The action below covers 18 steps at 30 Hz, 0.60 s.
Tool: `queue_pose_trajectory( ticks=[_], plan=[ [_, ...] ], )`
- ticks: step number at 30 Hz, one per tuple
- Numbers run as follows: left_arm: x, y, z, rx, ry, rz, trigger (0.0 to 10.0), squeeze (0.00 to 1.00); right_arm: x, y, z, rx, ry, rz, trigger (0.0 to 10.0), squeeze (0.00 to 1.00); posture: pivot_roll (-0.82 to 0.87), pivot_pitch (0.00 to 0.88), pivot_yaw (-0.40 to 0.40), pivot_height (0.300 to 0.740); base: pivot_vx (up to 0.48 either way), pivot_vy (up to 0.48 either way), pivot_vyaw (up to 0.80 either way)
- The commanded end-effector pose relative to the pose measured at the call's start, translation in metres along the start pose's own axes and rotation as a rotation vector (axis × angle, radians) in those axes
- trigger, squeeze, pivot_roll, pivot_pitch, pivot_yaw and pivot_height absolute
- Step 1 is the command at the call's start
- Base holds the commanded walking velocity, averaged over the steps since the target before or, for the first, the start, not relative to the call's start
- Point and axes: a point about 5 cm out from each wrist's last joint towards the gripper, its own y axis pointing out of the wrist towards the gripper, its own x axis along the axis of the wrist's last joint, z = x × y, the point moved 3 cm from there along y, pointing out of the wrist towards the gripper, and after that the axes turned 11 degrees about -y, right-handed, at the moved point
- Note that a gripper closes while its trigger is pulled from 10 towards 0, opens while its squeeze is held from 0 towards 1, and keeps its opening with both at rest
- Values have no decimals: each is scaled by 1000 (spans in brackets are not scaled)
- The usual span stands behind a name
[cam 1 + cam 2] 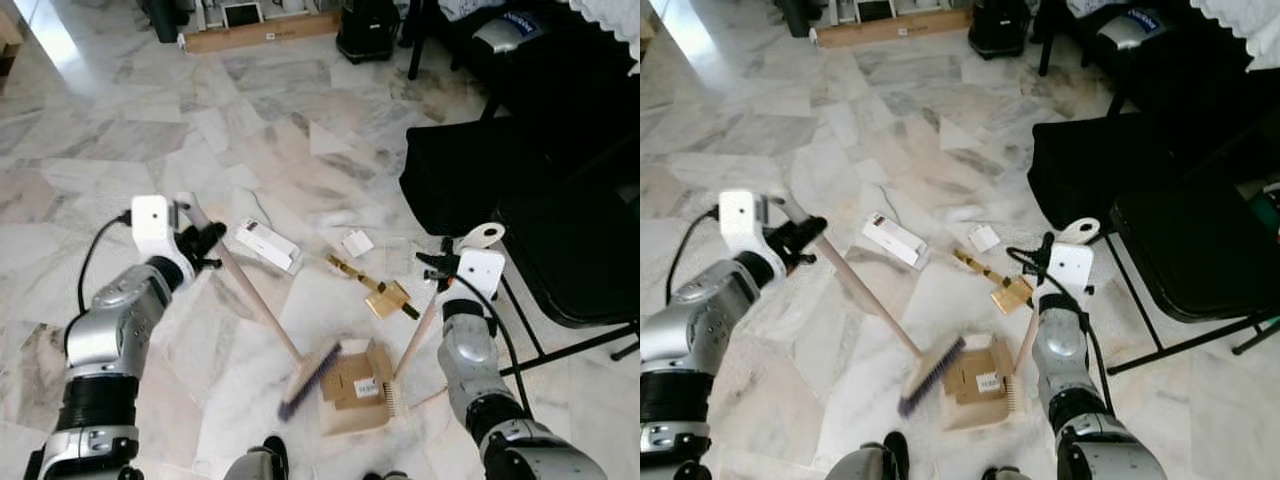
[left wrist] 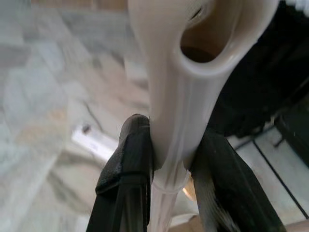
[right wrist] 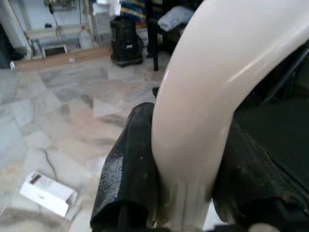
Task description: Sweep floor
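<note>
The robot stood over a pale marble floor [image 1: 300, 150], mid-sweep as far as could be judged. Its left pincer [image 1: 205, 245] was closed on the cream plastic top of a long wooden-handled broom [image 1: 250, 300], whose blurred purple-bristled head [image 1: 308, 380] lay on the floor just left of a flattened brown cardboard box [image 1: 355, 385]. Its right pincer [image 1: 440, 268] was clamped on the cream looped handle end of a wooden-handled dustpan [image 1: 420, 330], whose toothed lower edge [image 1: 393, 398] met the floor at the right side of that box. The box sat in the dustpan's tray, near the robot's feet.

Farther off lay unswept litter: a small white carton [image 1: 266, 244] to the left, a small white card [image 1: 357, 242] beyond the centre, and a gold-coloured packet [image 1: 385, 298] beside a thin gold strip [image 1: 347, 267].

The next move would seemingly call for keeping the box in the pan while the pan was held flat, then reaching out for the far pieces.

The pan's tray was largely hidden by the box, so its shape was hard to tell. The broom head was smeared by motion. A black folding chair [image 1: 570, 250] on the right was cut off by the frame edge.
</note>
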Motion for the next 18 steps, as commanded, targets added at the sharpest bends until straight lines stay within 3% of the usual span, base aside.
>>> queue_pose_trajectory(
  ticks=[1, 3, 8, 11, 15, 18],
  plan=[
    [34, -4, -5, -15, 41, -139, 10000, 0, -1, 1, -3, -10, 13, 10, 10000, 0, 131, 38, 7, 740, 0, 0, 0],
    [46, -6, -2, 23, 74, -207, 10000, 0, 0, 2, -3, -12, 20, 10, 10000, 0, 130, 27, 5, 740, 0, 0, 0],
    [51, -9, 7, 136, 146, -317, 10000, 0, 1, 3, -2, -18, 44, 9, 10000, 0, 113, 0, -1, 740, 0, 0, 0],
    [39, -11, 10, 210, 182, -368, 10000, 0, 4, 2, -4, -24, 57, -11, 10000, 0, 82, 0, -8, 740, 0, 0, 0],
    [18, -6, 4, 217, 242, -347, 10000, 0, 4, 2, -9, -38, 78, -22, 10000, 0, 63, 0, -9, 740, 0, 0, 0],
    [0, -2, 4, 232, 237, -318, 10000, 0, 4, 0, -12, -52, 100, -28, 10000, 0, 38, 0, 1, 740, 0, 0, 0]
  ],
)
